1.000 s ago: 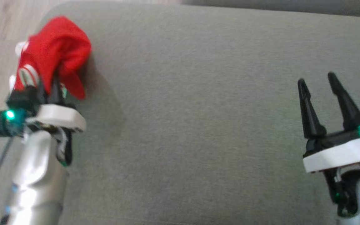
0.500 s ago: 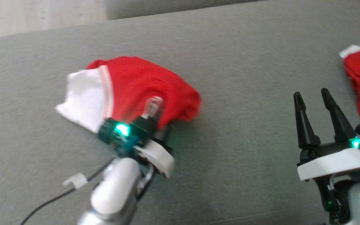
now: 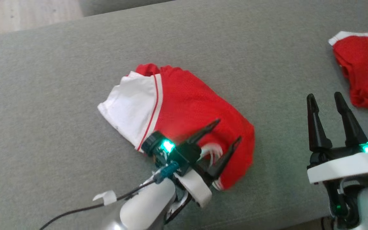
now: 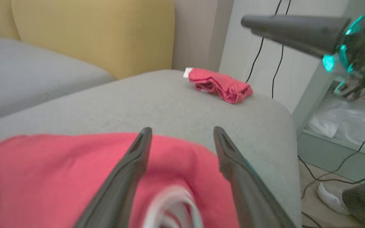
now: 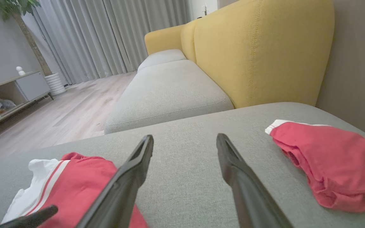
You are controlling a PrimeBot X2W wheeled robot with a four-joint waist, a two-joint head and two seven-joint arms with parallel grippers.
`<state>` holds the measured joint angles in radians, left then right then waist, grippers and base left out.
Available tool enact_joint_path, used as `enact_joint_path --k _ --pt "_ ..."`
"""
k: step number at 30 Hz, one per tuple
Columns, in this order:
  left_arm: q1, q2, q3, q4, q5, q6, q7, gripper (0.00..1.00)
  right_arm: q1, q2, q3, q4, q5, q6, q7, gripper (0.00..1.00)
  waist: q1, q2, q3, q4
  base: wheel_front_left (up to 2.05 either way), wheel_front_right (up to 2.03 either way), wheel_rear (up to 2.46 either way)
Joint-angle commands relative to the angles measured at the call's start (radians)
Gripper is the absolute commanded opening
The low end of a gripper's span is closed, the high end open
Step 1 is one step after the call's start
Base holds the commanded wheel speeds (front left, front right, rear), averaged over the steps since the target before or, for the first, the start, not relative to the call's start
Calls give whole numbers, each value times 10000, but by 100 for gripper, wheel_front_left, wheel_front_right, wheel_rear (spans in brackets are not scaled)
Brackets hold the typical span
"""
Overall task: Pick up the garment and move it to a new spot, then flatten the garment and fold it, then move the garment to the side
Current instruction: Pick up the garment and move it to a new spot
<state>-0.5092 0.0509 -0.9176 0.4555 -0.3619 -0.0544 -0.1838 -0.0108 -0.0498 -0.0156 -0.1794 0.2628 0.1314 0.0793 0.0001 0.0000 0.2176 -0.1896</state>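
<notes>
Left gripper (image 3: 229, 129) holds its two dark fingers spread apart over the near right part of the red-and-white garment (image 3: 184, 105), clamping nothing; whether the tips touch the cloth cannot be told. That garment lies crumpled on the grey sofa cushion (image 3: 59, 80), with its white panel toward the robot's left. Right gripper (image 3: 324, 95) hovers off to the right above bare cushion, its fingers likewise apart and empty. Farther away, at the cushion's right end, lies a second red garment (image 3: 363, 70). Beyond it rises a yellow backrest (image 5: 258, 53).

Garment (image 3: 184, 105) on cushion (image 3: 59, 80); 2nd garment (image 3: 363, 70) R.
</notes>
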Motion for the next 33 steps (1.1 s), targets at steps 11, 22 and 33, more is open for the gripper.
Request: enact_joint_path --k 11,22,33 --pt "344 1862 2827 -1963 -238 1672 -763 100 -47 -15 21 -706 -109 -7 339 100 -1 0 -457 1511 0 0 0" --pt "1869 3546 5738 -2635 -789 2237 -777 100 -51 -277 303 -874 -362 -7 769 100 -1 0 -787 2348 0 0 0" --pt "3875 4364 6346 -3452 -1380 2811 140 100 503 -192 295 -883 -596 -7 984 100 -1 0 -1500 2289 0 0 0"
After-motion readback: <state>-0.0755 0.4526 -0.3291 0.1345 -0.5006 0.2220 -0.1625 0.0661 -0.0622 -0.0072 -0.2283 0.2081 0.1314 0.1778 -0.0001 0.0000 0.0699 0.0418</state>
